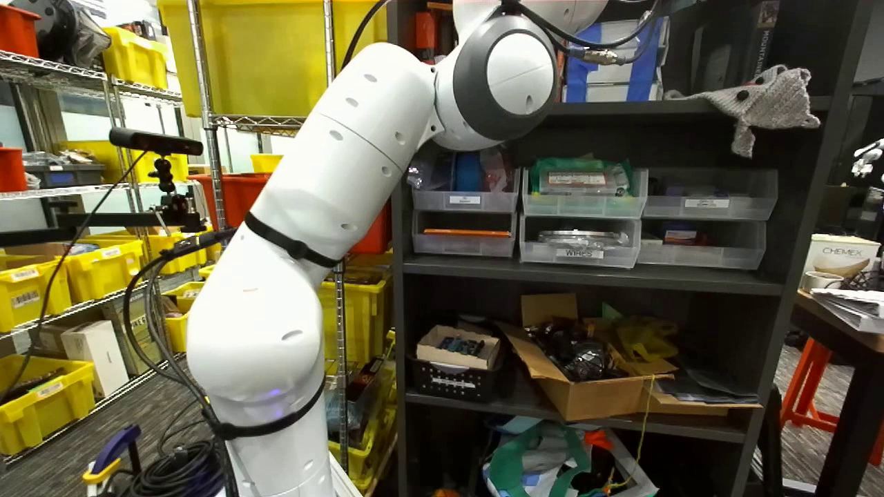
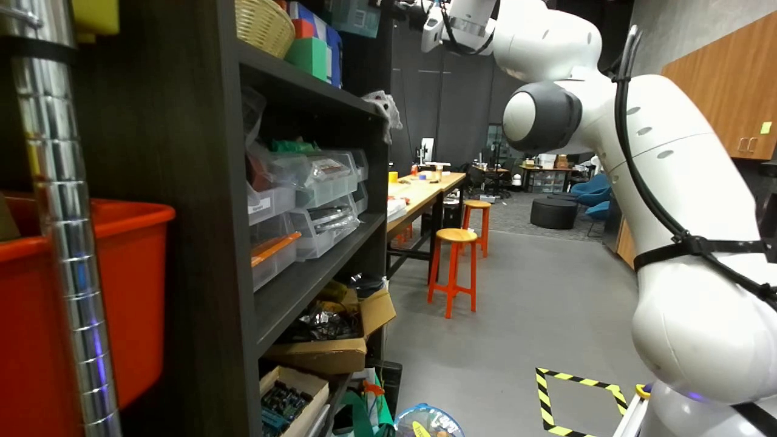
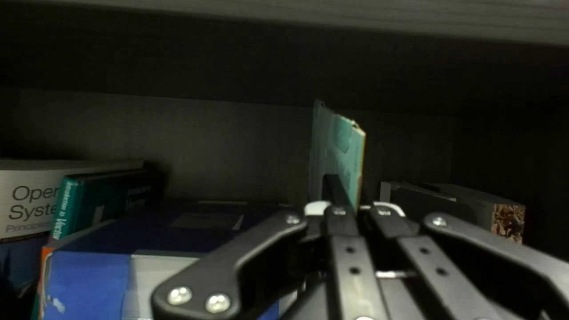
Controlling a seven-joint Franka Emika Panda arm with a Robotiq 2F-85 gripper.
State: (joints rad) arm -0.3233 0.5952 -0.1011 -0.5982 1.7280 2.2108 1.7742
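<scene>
In the wrist view my gripper [image 3: 351, 206] is shut on a thin green book [image 3: 344, 149], which stands upright between its fingers. The left finger [image 3: 336, 191] lies along the book's face; the tip of the right finger is hidden behind the book. To the left, a thick blue and white book [image 3: 89, 280] lies flat beside a green book [image 3: 71, 204] and a white-spined one [image 3: 26, 209]. Dark books [image 3: 480, 209] lie to the right. In an exterior view the gripper [image 2: 408, 11] is partly cut off at the top edge, near a teal item [image 2: 355, 18] that seems to be the held book.
A shelf board [image 3: 284, 13] runs above the gripper. On the shelf below the arm's end lie a grey knitted toy [image 1: 766, 100] at the edge and a blue and white stack [image 1: 615, 62]. Clear bins [image 1: 583, 200] and an open cardboard box [image 1: 594, 397] sit lower.
</scene>
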